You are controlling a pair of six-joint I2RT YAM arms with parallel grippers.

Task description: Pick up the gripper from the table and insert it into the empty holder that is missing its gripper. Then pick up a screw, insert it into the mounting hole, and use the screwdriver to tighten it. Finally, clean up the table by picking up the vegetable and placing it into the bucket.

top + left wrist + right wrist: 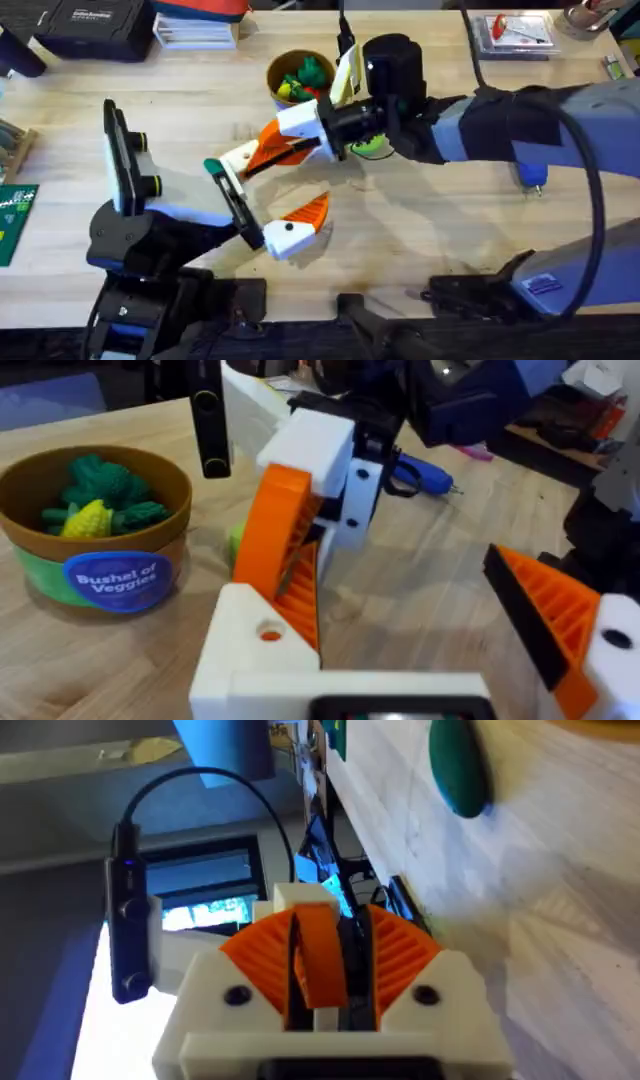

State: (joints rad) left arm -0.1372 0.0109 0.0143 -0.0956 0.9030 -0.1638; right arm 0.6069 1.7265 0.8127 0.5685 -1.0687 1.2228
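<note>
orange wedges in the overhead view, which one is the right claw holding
The upper wedge, nearer the bucket; the lower wedge sits on its own white mount, untouched.

Light wooden table (420, 240), plank grain visible. Resting on it: bucket (298, 78) of toy vegetables toward the far side, blue screwdriver (530, 177) at right, green object (372, 146) by the bucket, possibly a disc, mostly hidden.

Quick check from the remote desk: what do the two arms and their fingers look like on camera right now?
Both arms are black with grey-blue covers. The left gripper has white block mounts with orange ribbed wedges. The right gripper has the same white mounts and orange ribbed pads, with a black cable looping over its arm.
</note>
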